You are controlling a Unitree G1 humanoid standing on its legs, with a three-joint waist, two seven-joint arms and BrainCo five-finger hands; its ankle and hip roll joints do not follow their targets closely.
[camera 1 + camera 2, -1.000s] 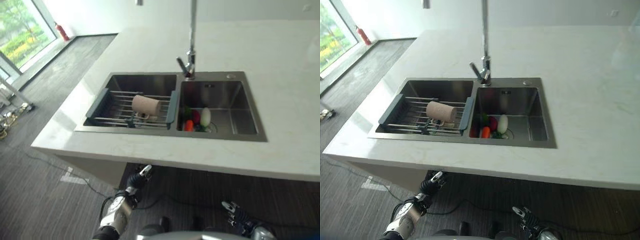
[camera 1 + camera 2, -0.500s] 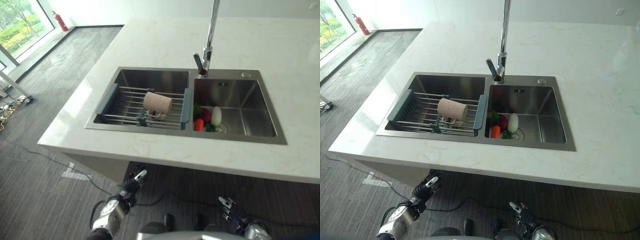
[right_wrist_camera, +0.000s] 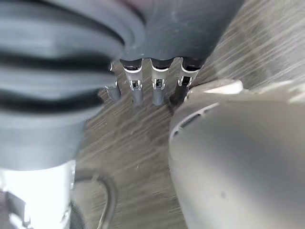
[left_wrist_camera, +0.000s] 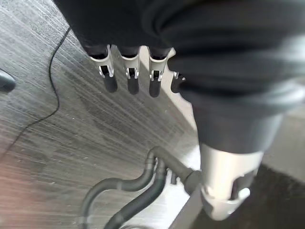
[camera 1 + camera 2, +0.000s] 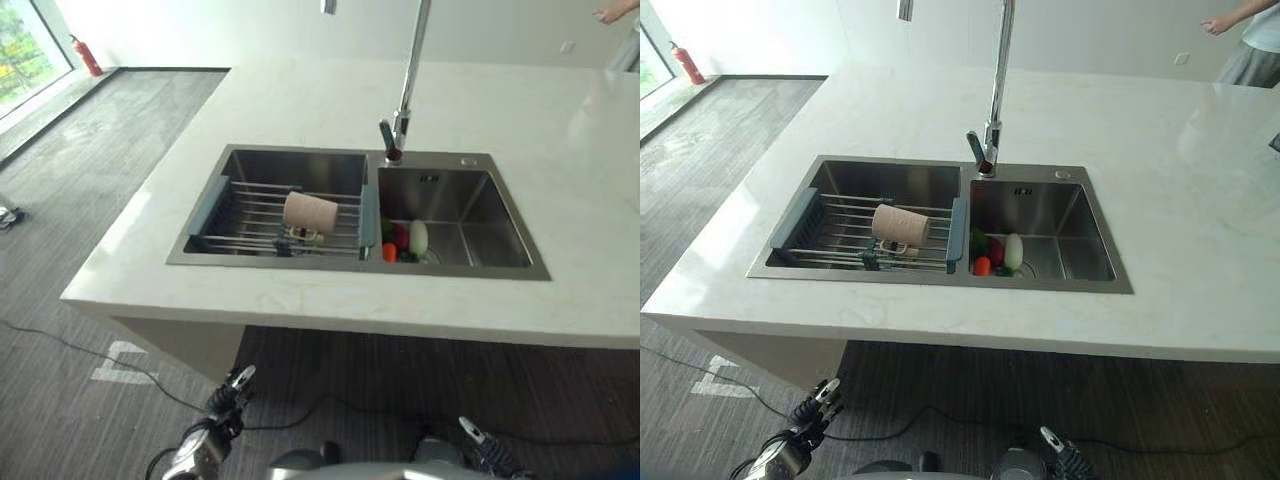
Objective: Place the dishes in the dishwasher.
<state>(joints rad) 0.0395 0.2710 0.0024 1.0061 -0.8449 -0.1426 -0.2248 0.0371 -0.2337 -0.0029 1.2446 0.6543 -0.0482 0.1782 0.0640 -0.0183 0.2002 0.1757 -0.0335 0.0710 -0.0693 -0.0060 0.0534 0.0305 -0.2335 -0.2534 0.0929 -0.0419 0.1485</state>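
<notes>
White stone counter (image 5: 300, 110) carries a double steel sink (image 5: 455, 205), the reference for all positions. Grey wood-grain floor (image 5: 90, 140) lies to the left of the sink and in front of it, under the counter's overhang. A tall chrome faucet (image 5: 400, 100) rises from the rear rim at the divider between the basins. A grey-framed wire drying rack (image 5: 250, 215) spans the left basin. The dish, a beige cup (image 5: 309, 212), lies on its side on that rack, towards the divider. In the right basin, against the divider, sit a white egg-shaped item (image 5: 418, 236), a red one and an orange one. Left hand (image 5: 232, 388) hangs low, in front of the left basin, over the floor, fingers (image 4: 131, 76) straight, holding nothing. Right hand (image 5: 1060, 448) hangs in front of the right basin, fingers (image 3: 159, 86) straight, empty. A person's arm (image 5: 1230, 18) shows far behind the sink, at right.
</notes>
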